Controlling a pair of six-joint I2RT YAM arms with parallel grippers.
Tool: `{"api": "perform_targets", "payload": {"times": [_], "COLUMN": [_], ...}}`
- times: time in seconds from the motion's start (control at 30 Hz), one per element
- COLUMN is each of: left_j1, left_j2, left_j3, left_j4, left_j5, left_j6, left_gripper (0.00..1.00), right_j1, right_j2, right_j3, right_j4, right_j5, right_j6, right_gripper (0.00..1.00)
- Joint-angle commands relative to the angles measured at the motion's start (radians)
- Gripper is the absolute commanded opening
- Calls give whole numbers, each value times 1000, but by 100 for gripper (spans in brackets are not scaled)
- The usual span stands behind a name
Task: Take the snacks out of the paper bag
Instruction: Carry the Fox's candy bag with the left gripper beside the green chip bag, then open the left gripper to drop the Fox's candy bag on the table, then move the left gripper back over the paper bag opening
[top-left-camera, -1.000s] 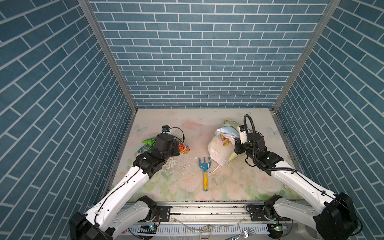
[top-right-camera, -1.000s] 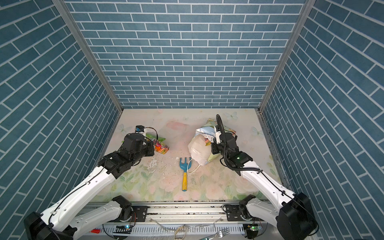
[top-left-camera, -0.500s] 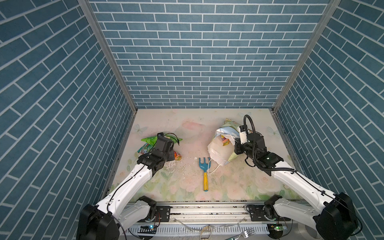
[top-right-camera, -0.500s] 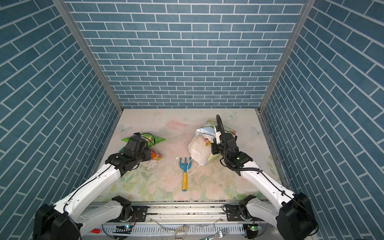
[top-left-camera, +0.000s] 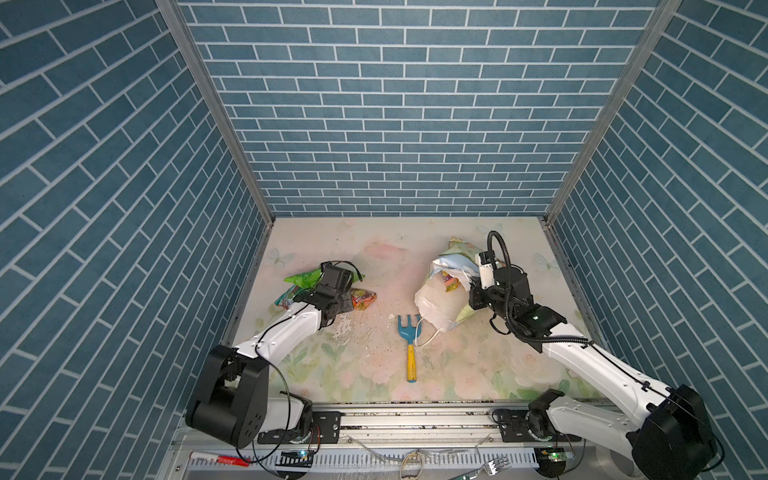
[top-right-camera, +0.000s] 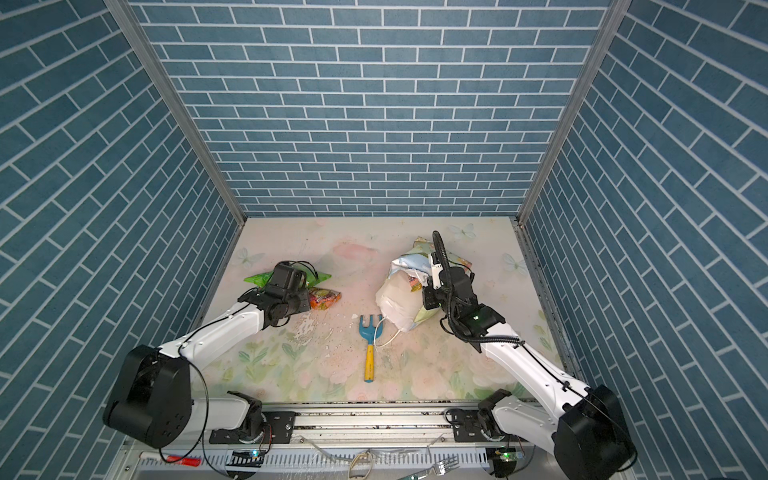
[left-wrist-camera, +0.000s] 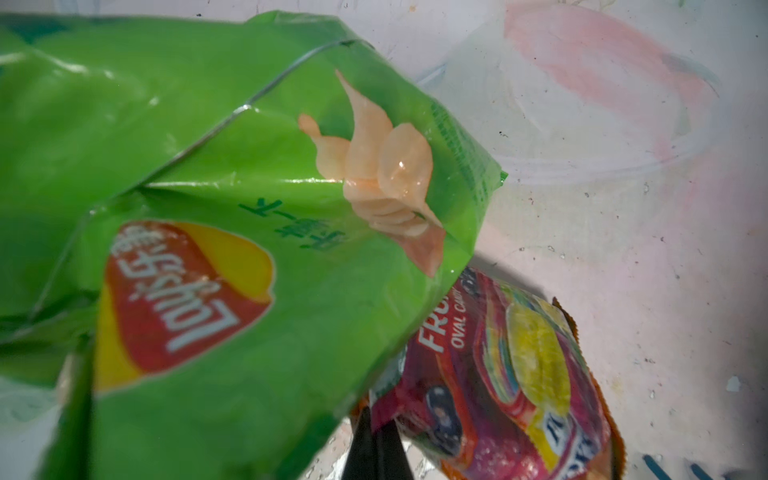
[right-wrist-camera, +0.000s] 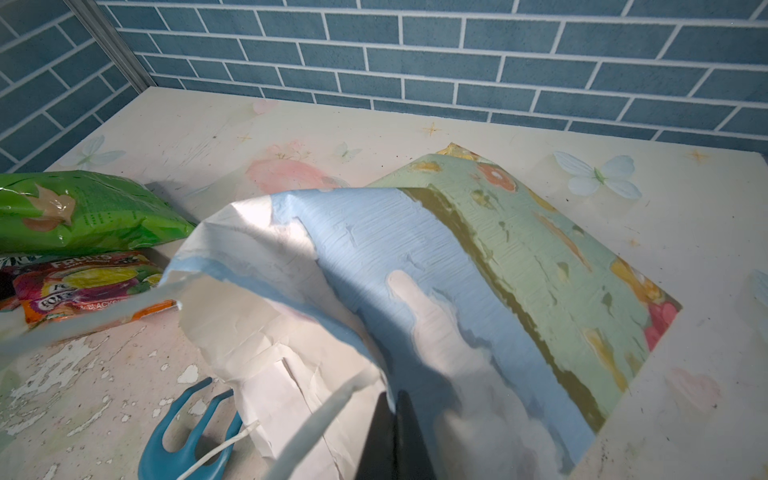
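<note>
L gripper (left-wrist-camera: 380, 444) clenched on corner of orange-red fruit packet (left-wrist-camera: 498, 374), pkt on table (top-left-camera: 374, 257) at left, green packet (left-wrist-camera: 208, 166) overlapping it | R gripper (right-wrist-camera: 395, 436) pinching rim of paper bag (top-left-camera: 440, 299), bag on its side right of centre | another packet (top-left-camera: 451, 282) inside mouth | toy rake (top-left-camera: 409, 332) just beside bag

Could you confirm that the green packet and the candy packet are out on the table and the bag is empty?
Not empty: both top views show an orange packet inside the bag's mouth. The green packet and the candy packet are out on the table.
</note>
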Motion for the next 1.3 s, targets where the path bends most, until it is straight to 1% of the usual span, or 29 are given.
{"api": "perform_targets", "payload": {"times": [0.0, 0.07, 0.2, 0.3, 0.33, 0.37, 0.4, 0.53, 0.63, 0.87, 1.03, 1.27], "left_j1": [12, 17, 18, 18, 18, 19, 16, 10, -6, -79, -134, -210], "left_j2": [34, 46, 45, 44, 41, 33, 23, -56, -123, -230, -258, -255], "left_j3": [57, 78, 99, 116, 123, 128, 131, 132, 136, 136, 117, 87], "left_j4": [34, 31, 37, 39, 37, 31, 29, 13, -16, -53, -36, -15], "left_j5": [6, 19, 8, 45, 68, 85, 100, 123, 112, 116, 162, 144], "left_j6": [10, 15, 21, 29, 31, 30, 29, 42, 52, 48, 44, 12], "left_gripper": [0, 0, 0, 21, 31, 45, 52, 77, 88, 98, 99, 100], "right_j1": [-2, -2, -2, -2, -1, -2, -2, -1, -1, -2, -2, -1], "right_j2": [-8, -10, -8, -5, -6, -5, -4, -2, 1, 4, 5, 3], "right_j3": [-24, -25, -26, -26, -27, -26, -27, -27, -27, -29, -28, -30], "right_j4": [-22, -20, -19, -17, -15, -14, -13, -12, -11, -10, -9, -6], "right_j5": [33, 34, 33, 31, 28, 26, 23, 25, 24, 25, 25, 25], "right_j6": [-20, -17, -18, -14, -14, -14, -12, -12, -11, -10, -11, -8], "right_gripper": [0, 0, 0, 0, 0, 0, 0, 0, 0, 0, 0, 0]}}
